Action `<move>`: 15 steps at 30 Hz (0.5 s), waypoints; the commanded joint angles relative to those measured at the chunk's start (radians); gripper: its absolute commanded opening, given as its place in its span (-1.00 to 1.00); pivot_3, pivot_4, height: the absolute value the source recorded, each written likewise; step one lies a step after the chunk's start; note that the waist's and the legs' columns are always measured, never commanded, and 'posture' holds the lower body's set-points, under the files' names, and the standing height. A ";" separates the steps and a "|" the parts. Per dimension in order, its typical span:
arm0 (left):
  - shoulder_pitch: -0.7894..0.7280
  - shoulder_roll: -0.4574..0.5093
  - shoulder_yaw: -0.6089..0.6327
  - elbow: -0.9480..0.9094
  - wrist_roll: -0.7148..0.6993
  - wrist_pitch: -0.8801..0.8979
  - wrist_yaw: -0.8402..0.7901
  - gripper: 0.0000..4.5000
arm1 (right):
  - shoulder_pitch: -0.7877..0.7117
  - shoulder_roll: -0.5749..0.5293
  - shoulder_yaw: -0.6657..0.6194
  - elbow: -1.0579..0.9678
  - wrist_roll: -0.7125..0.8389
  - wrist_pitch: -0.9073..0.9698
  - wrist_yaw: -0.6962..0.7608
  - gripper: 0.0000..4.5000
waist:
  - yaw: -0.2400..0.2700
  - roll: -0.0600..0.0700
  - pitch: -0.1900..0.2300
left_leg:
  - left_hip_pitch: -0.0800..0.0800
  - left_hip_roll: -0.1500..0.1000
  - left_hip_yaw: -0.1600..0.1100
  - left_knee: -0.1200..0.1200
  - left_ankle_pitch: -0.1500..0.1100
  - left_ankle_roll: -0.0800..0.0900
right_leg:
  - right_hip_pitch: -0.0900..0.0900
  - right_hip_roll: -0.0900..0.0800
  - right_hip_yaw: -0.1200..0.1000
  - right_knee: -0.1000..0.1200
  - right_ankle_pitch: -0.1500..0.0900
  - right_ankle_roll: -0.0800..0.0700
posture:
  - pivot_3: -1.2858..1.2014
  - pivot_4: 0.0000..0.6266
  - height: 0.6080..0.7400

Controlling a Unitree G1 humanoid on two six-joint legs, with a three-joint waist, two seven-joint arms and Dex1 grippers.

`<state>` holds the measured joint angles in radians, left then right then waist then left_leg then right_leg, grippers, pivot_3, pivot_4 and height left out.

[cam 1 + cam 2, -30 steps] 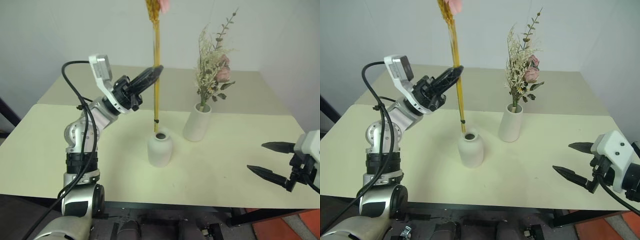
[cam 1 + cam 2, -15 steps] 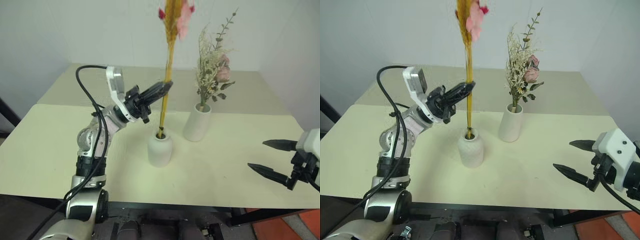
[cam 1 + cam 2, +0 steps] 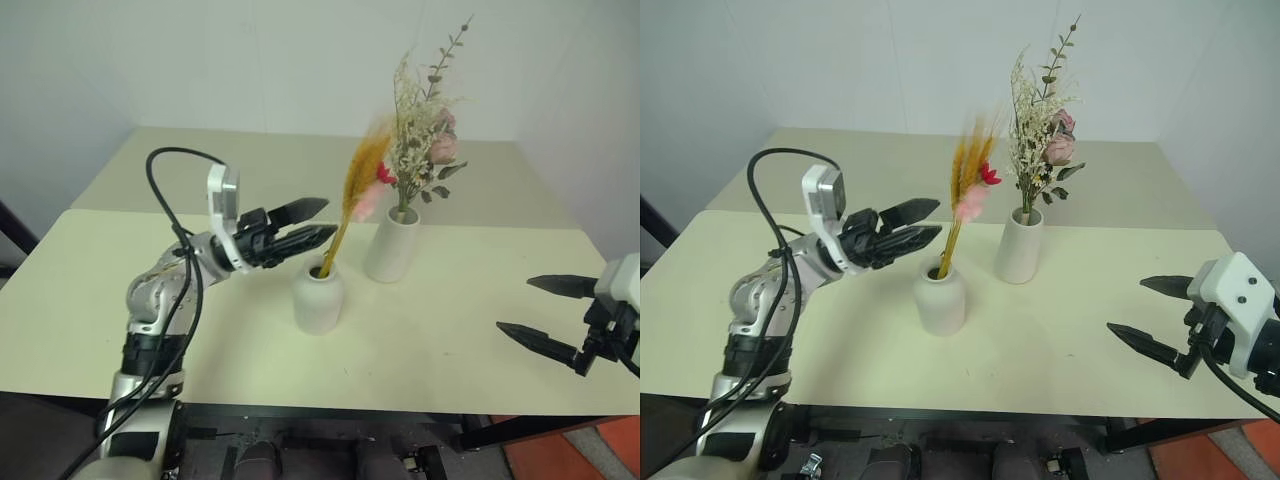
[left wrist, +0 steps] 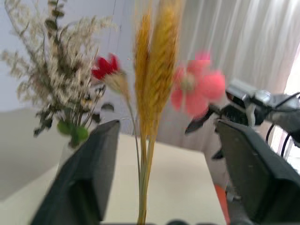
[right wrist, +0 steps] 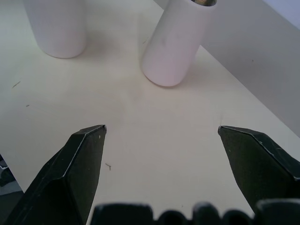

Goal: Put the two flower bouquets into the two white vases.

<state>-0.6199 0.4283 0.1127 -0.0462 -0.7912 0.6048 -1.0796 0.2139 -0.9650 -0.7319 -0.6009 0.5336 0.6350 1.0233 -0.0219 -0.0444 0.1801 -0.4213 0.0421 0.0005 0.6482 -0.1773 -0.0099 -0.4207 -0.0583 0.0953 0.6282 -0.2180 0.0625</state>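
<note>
The yellow spray (image 3: 352, 196) has just been released into the short vase (image 3: 318, 296), leaning just ahead of the parted left gripper (image 3: 318, 222); right gripper (image 3: 537, 312) spread, empty; both bouquets now judged placed.

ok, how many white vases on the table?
2. The shorter rounded vase stands near the table's middle, holding the yellow-orange spray. The taller tapered vase stands just behind it to the right, holding the cream bunch.
</note>
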 commanded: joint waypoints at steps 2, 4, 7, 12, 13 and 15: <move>0.073 0.117 0.123 -0.114 -0.041 0.015 0.016 0.98 | -0.003 -0.015 -0.038 -0.002 -0.001 -0.025 0.004 1.00 | -0.002 0.000 0.000 | 0.000 0.000 0.000 0.000 0.000 0.000 | 0.000 0.000 0.000 0.000 -0.001 -0.002 | 0.03 -0.52 1.00; 0.121 0.189 0.186 -0.142 -0.047 0.020 0.027 0.98 | 0.003 -0.023 -0.054 0.014 -0.006 -0.033 0.020 1.00 | -0.008 0.000 0.000 | 0.000 0.001 0.000 0.000 0.000 0.000 | 0.000 0.000 0.000 0.000 -0.002 -0.003 | 0.03 -0.52 1.00; 0.194 0.301 0.291 -0.181 -0.074 0.040 0.025 0.98 | 0.001 -0.045 -0.077 0.065 -0.014 -0.054 0.056 1.00 | -0.008 0.000 0.000 | 0.000 0.001 0.001 -0.001 0.000 0.000 | -0.001 0.000 0.000 0.000 -0.003 -0.005 | 0.03 -0.52 1.00; 0.358 0.494 0.469 -0.219 -0.059 0.049 -0.032 0.98 | -0.020 -0.117 -0.103 0.207 -0.021 -0.099 0.149 1.00 | -0.014 0.000 0.000 | 0.001 0.002 0.002 -0.001 0.000 0.000 | -0.001 0.000 0.000 -0.001 -0.004 -0.007 | 0.03 -0.52 1.00; 0.400 0.531 0.500 -0.227 -0.041 0.043 -0.052 0.98 | -0.026 -0.134 -0.106 0.236 -0.025 -0.108 0.165 1.00 | -0.015 0.000 0.000 | 0.001 0.002 0.002 -0.001 0.000 0.000 | -0.001 0.000 0.000 -0.001 -0.004 -0.007 | 0.03 -0.52 1.00; 0.488 0.594 0.564 -0.234 -0.001 0.029 -0.089 0.98 | -0.041 -0.169 -0.106 0.290 -0.035 -0.115 0.187 1.00 | -0.016 0.000 0.000 | 0.001 0.002 0.003 -0.002 0.000 0.000 | -0.002 -0.001 -0.001 -0.001 -0.005 -0.008 | 0.03 -0.52 1.00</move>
<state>-0.1576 0.9874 0.6093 -0.2437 -0.8173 0.6541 -1.1337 0.1938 -1.1071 -0.8003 -0.3400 0.5088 0.5501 1.1874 -0.0383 -0.0444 0.1801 -0.4199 0.0446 0.0035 0.6453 -0.1775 -0.0101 -0.4225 -0.0596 0.0946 0.6273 -0.2228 0.0538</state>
